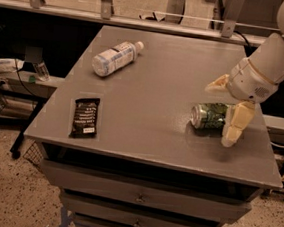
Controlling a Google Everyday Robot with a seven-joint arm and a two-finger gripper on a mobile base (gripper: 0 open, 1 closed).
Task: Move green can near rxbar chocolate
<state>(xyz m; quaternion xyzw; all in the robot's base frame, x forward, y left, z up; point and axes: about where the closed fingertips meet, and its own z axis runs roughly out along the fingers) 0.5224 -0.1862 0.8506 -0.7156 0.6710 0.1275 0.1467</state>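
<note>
one grey table point(145, 136), drawers beneath seen shut. one gripper point(227, 106) noted at the right end of the green can point(209, 116), fingers spread wide, nothing gripped. one clear bottle point(113, 58), laid over, well left of and behind the can; contents not made out. one can, lying on its side. one rxbar chocolate point(85, 116), flat, well left of the can.

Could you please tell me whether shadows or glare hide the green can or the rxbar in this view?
Camera view: dim, warm light, no glare. The green can throws a soft shadow toward the front edge of the table; the rxbar chocolate is dark yet stands out against the grey top. The pale, open gripper straddles the can's right end, hiding only that end.
</note>
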